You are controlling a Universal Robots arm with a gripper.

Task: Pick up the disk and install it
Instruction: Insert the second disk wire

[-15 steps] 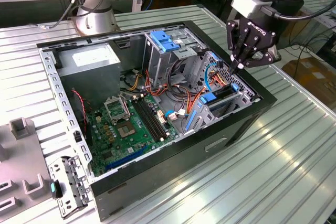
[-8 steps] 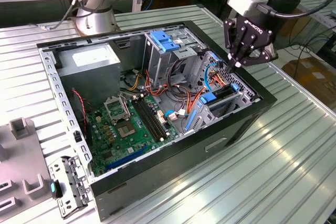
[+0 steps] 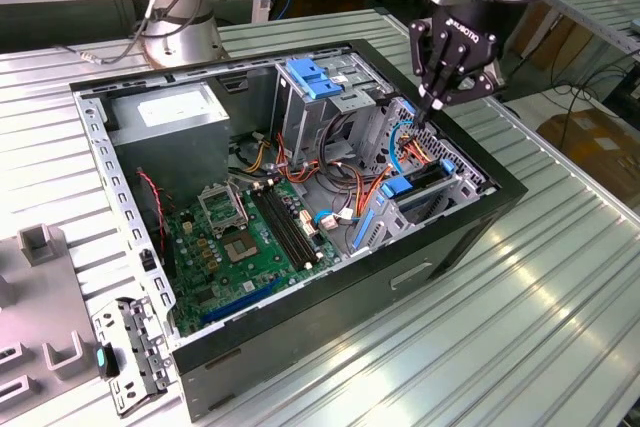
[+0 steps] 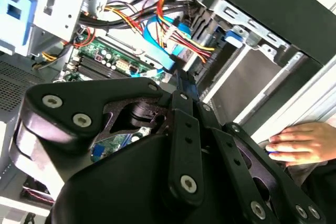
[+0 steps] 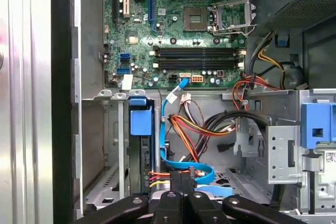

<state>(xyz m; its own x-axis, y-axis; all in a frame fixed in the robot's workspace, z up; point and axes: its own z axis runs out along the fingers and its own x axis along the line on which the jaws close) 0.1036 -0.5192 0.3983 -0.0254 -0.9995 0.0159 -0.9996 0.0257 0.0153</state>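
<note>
Blue-railed disk (image 3: 420, 185) looks to be already in its bay at the front of the computer case (image 3: 330, 317), standing on edge w/ the blue rail end up. The first wrist view shows it edge-on (image 5: 140, 121) in the slot beside the case wall. So pickup and slide-in look done, as far as I can judge.

Gripper (image 3: 433, 102) hangs right over that bay, tips down among the cables (image 3: 415, 142) just beside the disk. Fingers are pressed together in both wrist views (image 5: 181, 182) (image 4: 181, 77). No disk in them. Can't tell whether they nip a plug or wire, since the tips sit in the bundle of red, yellow and blue leads (image 5: 184, 167).

Left to do, prob.: cabling or final seating. Can't confirm whether the plugs are mated to the disk, bc the back of it is hidden.

A person's hand (image 4: 302, 142) rests on the table edge, off the case. Circuit board (image 3: 250, 247) lies well apart from the gripper.
</note>
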